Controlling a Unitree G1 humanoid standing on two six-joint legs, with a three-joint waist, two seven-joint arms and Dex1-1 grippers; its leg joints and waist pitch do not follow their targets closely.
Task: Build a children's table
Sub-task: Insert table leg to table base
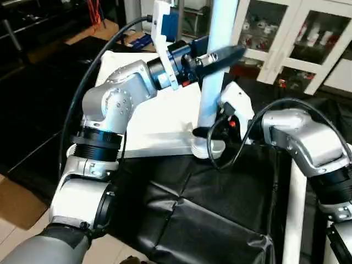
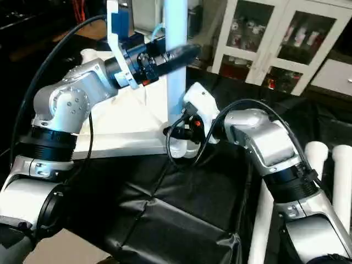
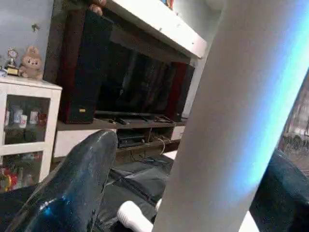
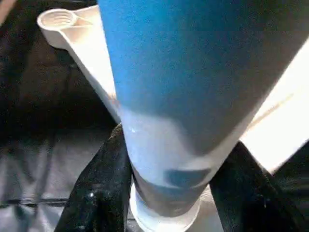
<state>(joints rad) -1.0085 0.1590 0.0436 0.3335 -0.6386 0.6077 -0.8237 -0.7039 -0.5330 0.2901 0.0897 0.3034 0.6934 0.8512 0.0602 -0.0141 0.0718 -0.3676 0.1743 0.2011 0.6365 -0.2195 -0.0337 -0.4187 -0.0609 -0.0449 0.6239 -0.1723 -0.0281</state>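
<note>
Leg (image 1: 212,82) stands upright in the tabletop's (image 1: 159,118) corner socket at 5 o'clock. My right gripper (image 4: 166,193) clamps its base; left gripper (image 1: 220,58) sits wide around it higher up. I'd keep it plumb and twist gently so it seats.

inventory count: table parts, arms and furniture on site

one white tabletop (image 1: 159,118) lying flat; one tube leg (image 1: 215,66) standing upright at its near corner socket; three further white tube legs lying off to the right side (image 2: 330,165), counted from the right eye view, one partly hidden behind the right arm; one open corner socket (image 4: 57,19) seen in the right wrist view. two robot arms, each with one gripper: left gripper (image 1: 215,60), right gripper (image 2: 184,140). one black sheet (image 1: 192,214) under the work. one white glass-door cabinet (image 1: 286,38) behind; its contents are too small to count.
</note>
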